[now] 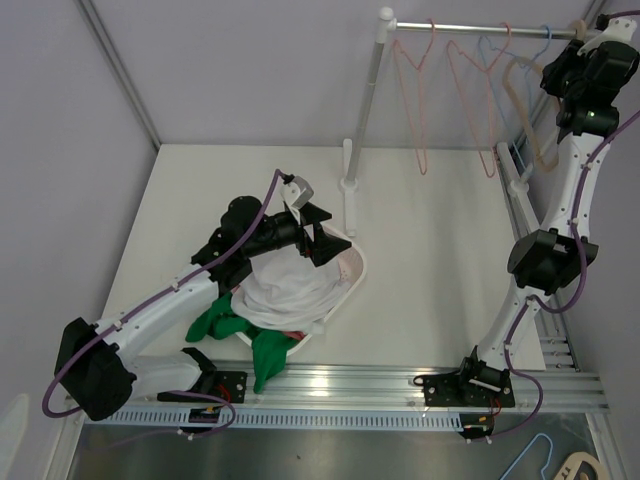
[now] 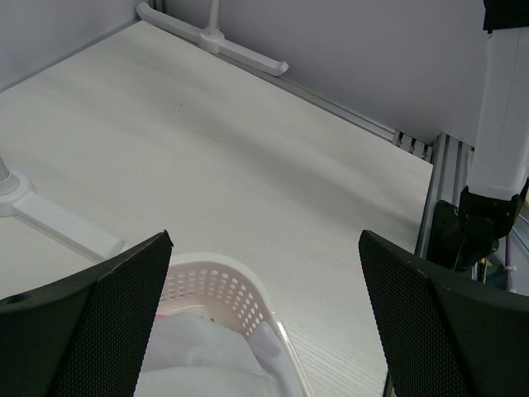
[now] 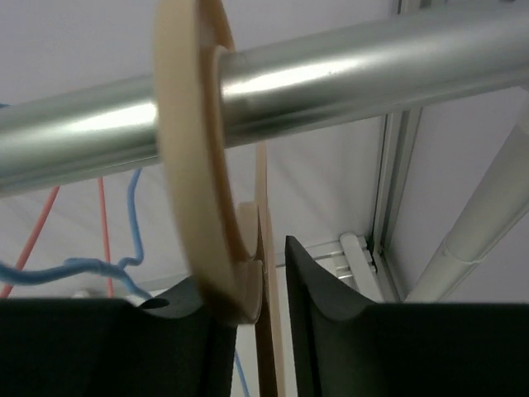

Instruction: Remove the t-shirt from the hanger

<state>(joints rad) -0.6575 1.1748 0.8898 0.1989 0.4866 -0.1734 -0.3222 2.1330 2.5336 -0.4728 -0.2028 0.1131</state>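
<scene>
Closing step: hanger hooked on rail, far right. Right gripper narrow, loose about hook. T-shirt in basket under wide left gripper. Next: withdraw clear of rail.

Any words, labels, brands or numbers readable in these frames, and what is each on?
No text reads clearly in any view.
Dark marks on the pale beige flat object at the top view's bottom-right corner: too small and cut off to read.
Both wrist views: no lettering.
</scene>
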